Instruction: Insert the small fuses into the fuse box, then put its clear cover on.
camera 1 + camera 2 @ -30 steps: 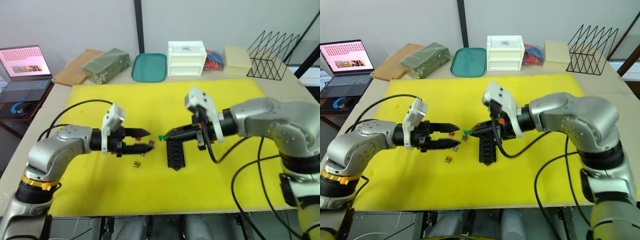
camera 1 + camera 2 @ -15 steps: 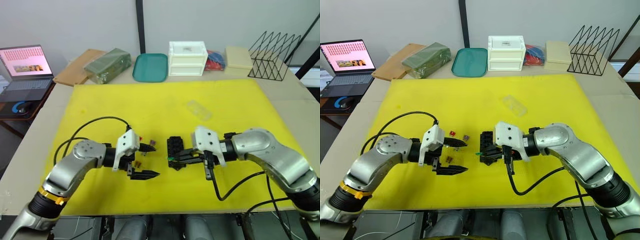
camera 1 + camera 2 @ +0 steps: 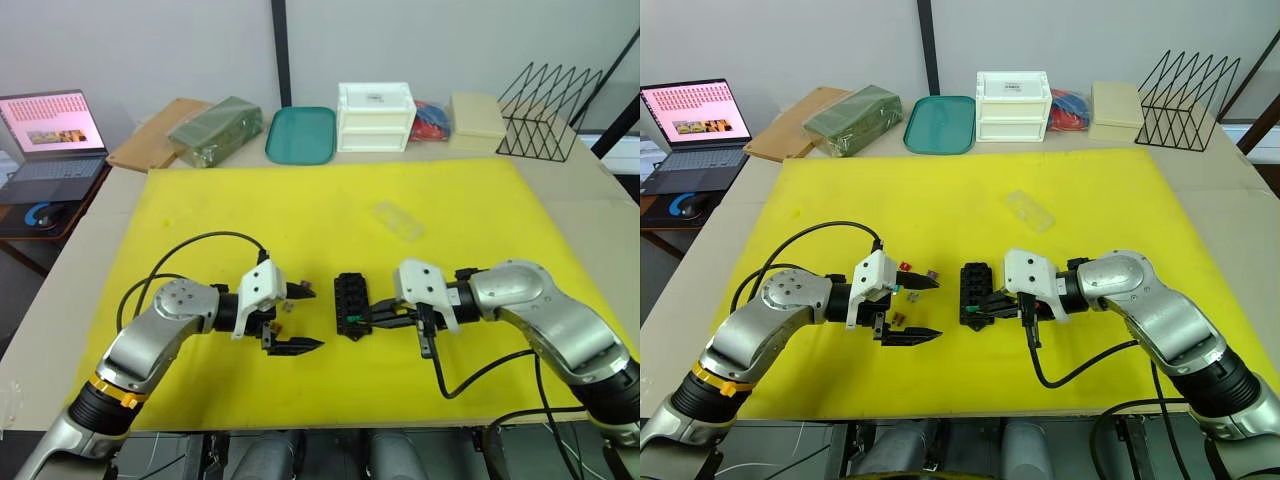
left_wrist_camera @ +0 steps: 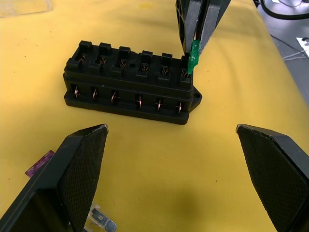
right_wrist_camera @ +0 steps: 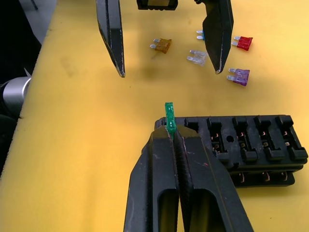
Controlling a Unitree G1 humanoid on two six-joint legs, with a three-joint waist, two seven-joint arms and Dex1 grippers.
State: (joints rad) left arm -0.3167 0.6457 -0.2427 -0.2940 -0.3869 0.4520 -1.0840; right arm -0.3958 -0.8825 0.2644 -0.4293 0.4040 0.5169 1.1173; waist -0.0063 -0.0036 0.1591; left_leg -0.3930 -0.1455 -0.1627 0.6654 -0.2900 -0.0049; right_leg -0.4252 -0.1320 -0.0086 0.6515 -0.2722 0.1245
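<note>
The black fuse box (image 3: pixel 351 300) lies on the yellow mat between my grippers. My right gripper (image 5: pixel 172 135) is shut on the green fuse (image 5: pixel 169 116), held upright at the end slot at the box's near corner (image 4: pixel 194 55). My left gripper (image 3: pixel 305 318) stands open just left of the box with nothing between its fingers. Loose small fuses lie around it: red (image 5: pixel 243 43), purple (image 5: pixel 239 76), yellow (image 5: pixel 161 45) and grey (image 5: pixel 197 57). A teal one (image 3: pixel 910 297) is partly hidden by a finger. The clear cover (image 3: pixel 397 220) lies farther back on the mat.
Along the table's back edge stand a white drawer unit (image 3: pixel 375 115), a teal tray (image 3: pixel 300 133), a green package (image 3: pixel 212 128) and a black wire rack (image 3: pixel 545 95). A laptop (image 3: pixel 50 130) sits at the far left. Cables trail from both arms over the mat.
Both grippers have come down to the mat. The right one brought the green fuse to the box's near end. The left gripper's fingers have spread wider beside the loose fuses.
</note>
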